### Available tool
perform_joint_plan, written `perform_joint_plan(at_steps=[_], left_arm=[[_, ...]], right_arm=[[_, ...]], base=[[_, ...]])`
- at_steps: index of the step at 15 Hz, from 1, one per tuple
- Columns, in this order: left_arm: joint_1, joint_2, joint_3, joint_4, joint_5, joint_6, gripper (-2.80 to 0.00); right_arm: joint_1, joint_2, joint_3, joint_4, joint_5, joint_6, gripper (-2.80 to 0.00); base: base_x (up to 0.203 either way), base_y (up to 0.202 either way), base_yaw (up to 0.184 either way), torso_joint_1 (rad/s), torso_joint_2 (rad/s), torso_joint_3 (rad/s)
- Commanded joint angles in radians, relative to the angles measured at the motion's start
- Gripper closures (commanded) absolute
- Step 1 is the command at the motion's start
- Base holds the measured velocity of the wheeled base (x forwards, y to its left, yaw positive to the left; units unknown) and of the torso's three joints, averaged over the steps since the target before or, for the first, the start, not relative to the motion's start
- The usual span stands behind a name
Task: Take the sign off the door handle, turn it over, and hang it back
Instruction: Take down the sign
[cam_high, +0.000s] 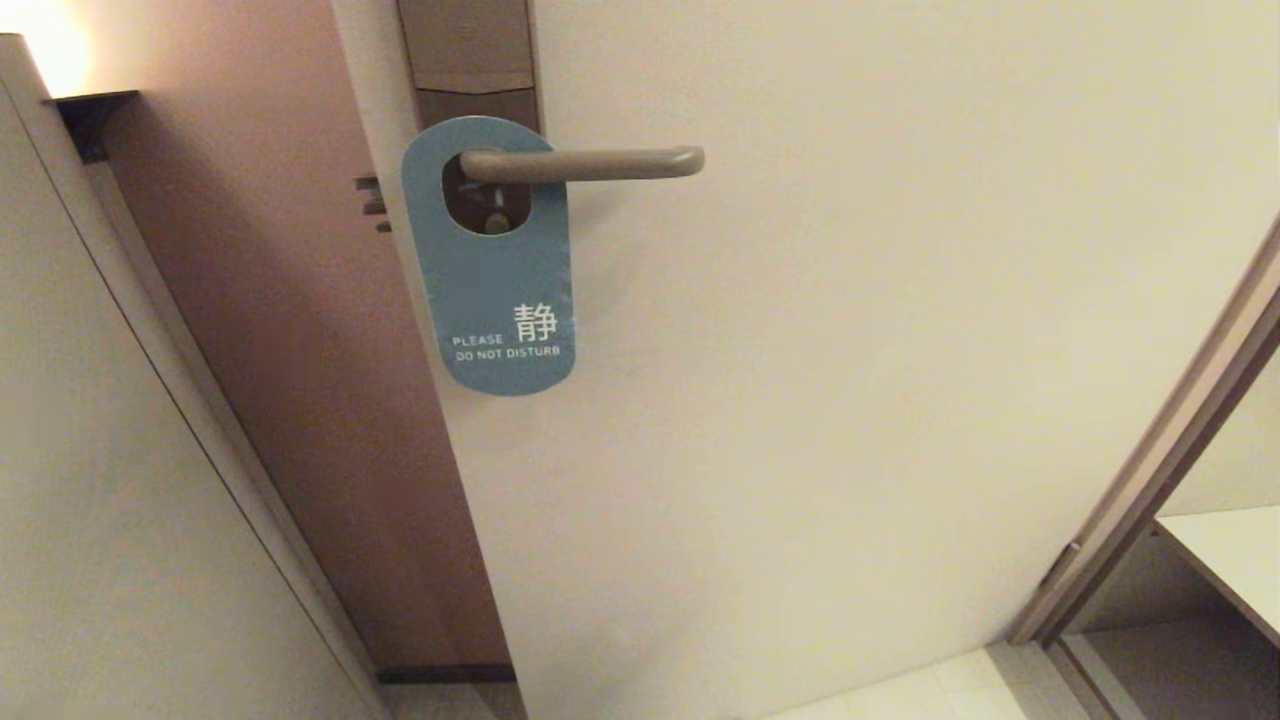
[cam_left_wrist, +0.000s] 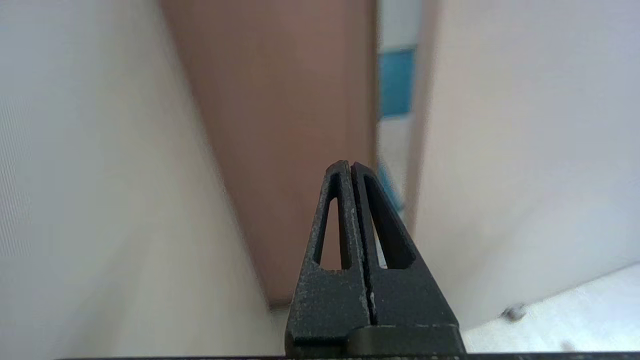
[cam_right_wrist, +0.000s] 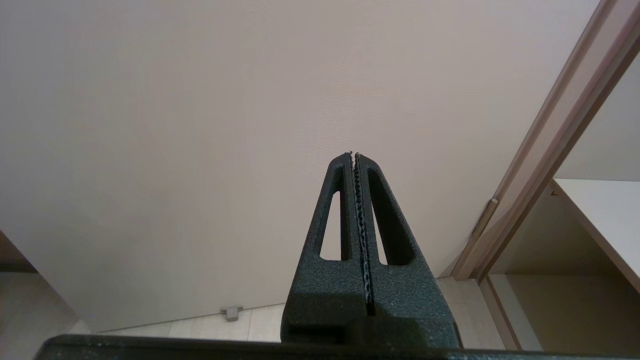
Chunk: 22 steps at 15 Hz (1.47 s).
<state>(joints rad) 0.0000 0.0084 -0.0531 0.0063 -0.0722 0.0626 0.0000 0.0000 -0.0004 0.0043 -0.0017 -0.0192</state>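
Hanging teal sign (cam_high: 497, 290) on door handle (cam_high: 590, 163)

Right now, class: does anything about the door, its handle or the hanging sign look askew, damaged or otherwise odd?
Nothing stands out. The sign hangs intact on the door handle, teal side outward, tilted only slightly.

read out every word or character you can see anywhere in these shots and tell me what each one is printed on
"静" – large white Chinese character on the teal rounded door-hanger sign hanging on the slim beige-bronze lever door handle.
"PLEASE" – small white capitals left of that character, same sign.
"DO NOT DISTURB" – white capitals on the line beneath, same sign.
Nothing else is readable: in the left wrist view the sign is only a blue sliver, and the right wrist view shows no text.
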Motion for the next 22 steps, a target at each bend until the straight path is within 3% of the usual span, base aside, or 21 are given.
perform_joint_plan(at_steps=[1,7,11,14,19,22], left_arm=[[-0.001,0.026,-0.038,0.013,-0.015,0.000,0.00],[-0.022,0.222,-0.141,0.012,-0.021,-0.005,0.00],[-0.133,0.361,-0.244,0.010,-0.020,-0.029,0.00],[-0.191,0.471,-0.322,0.009,-0.018,-0.094,0.00],[-0.199,0.699,-0.459,0.000,-0.023,-0.223,0.00],[-0.198,0.831,-0.516,-0.089,-0.093,-0.286,0.00]], right_arm=[[0.000,0.000,0.000,-0.001,0.000,-0.001,0.00],[0.000,0.000,0.000,0.000,0.000,-0.001,0.00],[0.000,0.000,0.000,0.000,0.000,-0.001,0.00],[0.000,0.000,0.000,0.000,0.000,-0.001,0.00],[0.000,0.000,0.000,0.000,0.000,-0.001,0.00],[0.000,0.000,0.000,0.000,0.000,-0.001,0.00]], base=[[0.000,0.000,0.000,0.000,0.00,0.000],[0.000,0.000,0.000,0.000,0.00,0.000],[0.000,0.000,0.000,0.000,0.00,0.000],[0.000,0.000,0.000,0.000,0.00,0.000],[0.000,0.000,0.000,0.000,0.00,0.000],[0.000,0.000,0.000,0.000,0.00,0.000]])
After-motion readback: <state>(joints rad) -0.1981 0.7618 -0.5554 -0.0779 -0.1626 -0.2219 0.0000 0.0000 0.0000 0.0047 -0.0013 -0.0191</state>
